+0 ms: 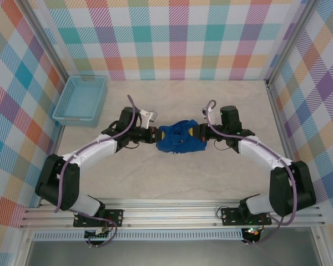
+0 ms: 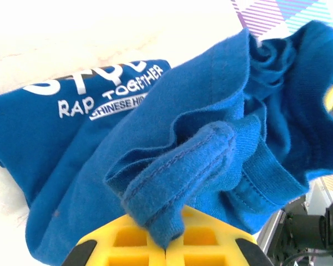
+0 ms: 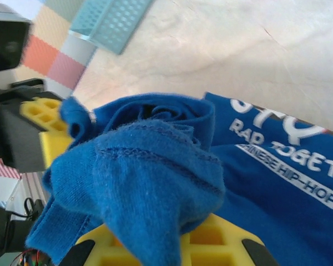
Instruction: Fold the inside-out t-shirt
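Observation:
The royal-blue t-shirt [image 1: 180,137] is bunched in a heap at the middle of the table, between the two grippers. My left gripper [image 1: 156,134] holds its left side; in the left wrist view a stitched hem of the t-shirt [image 2: 177,172] is pinched between the shut yellow fingers [image 2: 127,244]. My right gripper [image 1: 198,132] holds the right side, with a thick fold of the t-shirt [image 3: 139,177] clamped in its yellow fingers [image 3: 227,244]. White print lettering [image 2: 108,88] shows on the flatter part lying on the table.
A light blue mesh basket [image 1: 80,98] stands at the back left of the table, its corner also in the right wrist view as the basket [image 3: 108,22]. Checked walls enclose the table on three sides. The left gripper's yellow pad [image 3: 47,136] faces the right wrist camera.

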You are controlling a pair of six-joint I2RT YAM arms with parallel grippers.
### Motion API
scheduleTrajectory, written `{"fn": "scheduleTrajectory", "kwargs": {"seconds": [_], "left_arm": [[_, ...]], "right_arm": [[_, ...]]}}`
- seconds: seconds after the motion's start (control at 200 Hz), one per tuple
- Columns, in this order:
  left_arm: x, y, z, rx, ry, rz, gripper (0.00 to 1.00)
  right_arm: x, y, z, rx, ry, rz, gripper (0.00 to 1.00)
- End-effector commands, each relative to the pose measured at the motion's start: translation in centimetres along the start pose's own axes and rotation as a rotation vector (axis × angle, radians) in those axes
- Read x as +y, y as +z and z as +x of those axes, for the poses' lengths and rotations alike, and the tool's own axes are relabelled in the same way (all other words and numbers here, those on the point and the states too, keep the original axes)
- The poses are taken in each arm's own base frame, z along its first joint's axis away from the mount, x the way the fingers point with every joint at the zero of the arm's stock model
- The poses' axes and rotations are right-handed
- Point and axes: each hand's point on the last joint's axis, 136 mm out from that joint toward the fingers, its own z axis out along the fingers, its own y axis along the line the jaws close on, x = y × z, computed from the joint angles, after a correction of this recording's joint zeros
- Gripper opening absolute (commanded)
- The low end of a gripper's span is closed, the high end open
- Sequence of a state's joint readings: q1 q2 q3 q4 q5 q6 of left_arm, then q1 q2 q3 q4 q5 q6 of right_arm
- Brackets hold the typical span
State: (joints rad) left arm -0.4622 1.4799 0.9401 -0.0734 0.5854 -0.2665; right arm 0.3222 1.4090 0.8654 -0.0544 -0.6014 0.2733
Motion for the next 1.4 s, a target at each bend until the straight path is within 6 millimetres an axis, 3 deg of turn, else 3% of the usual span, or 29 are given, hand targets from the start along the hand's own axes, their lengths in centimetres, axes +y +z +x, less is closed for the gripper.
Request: {"fn": "scheduleTrajectory", "kwargs": {"seconds": [0.0, 0.13, 0.36, 0.675, 0.805, 0.92, 1.11, 1.2, 1.31, 1.395], "left_arm": [[1.0, 0.7, -2.4, -0.025, -0.002, -0.061, 0.0], [3.8, 3.2, -3.2, 0.033, -0.058, -0.13, 0.0], [8.1, 7.2, -2.3, 0.139, -0.154, -0.202, 0.03], [13.4, 9.4, -0.6, 0.188, -0.228, -0.313, 0.06], [15.1, 9.6, -1.0, 0.177, -0.242, -0.349, 0.12], [15.7, 9.3, -1.3, 0.179, -0.243, -0.374, 0.21], [15.1, 8.1, -2.5, 0.169, -0.227, -0.397, 0.36], [14.5, 6.1, -3.2, 0.137, -0.211, -0.445, 0.43], [14.6, 1.9, -3.6, 0.074, -0.216, -0.598, 0.5], [12.4, 0.1, -3.6, 0.021, -0.202, -0.57, 0.54]], "right_arm": [[-2.8, 1.2, -1.2, 0.066, 0.079, 0.13, 0.03], [-6.2, 3.1, -1.9, 0.152, 0.163, 0.21, 0.04], [-11.2, 4.8, -1.0, 0.242, 0.228, 0.331, 0.06], [-15.6, 5.7, 0.6, 0.312, 0.262, 0.43, 0.08], [-17.2, 6.4, 1.6, 0.353, 0.265, 0.463, 0.1], [-18.0, 5.8, 1.8, 0.364, 0.263, 0.489, 0.17], [-16.1, 4.5, -0.3, 0.328, 0.226, 0.455, 0.38], [-15.3, 2.7, -1.4, 0.303, 0.218, 0.484, 0.43], [-14.4, -0.3, -2.3, 0.262, 0.202, 0.546, 0.52], [-12.6, -1.5, -2.8, 0.224, 0.178, 0.534, 0.58]]}}
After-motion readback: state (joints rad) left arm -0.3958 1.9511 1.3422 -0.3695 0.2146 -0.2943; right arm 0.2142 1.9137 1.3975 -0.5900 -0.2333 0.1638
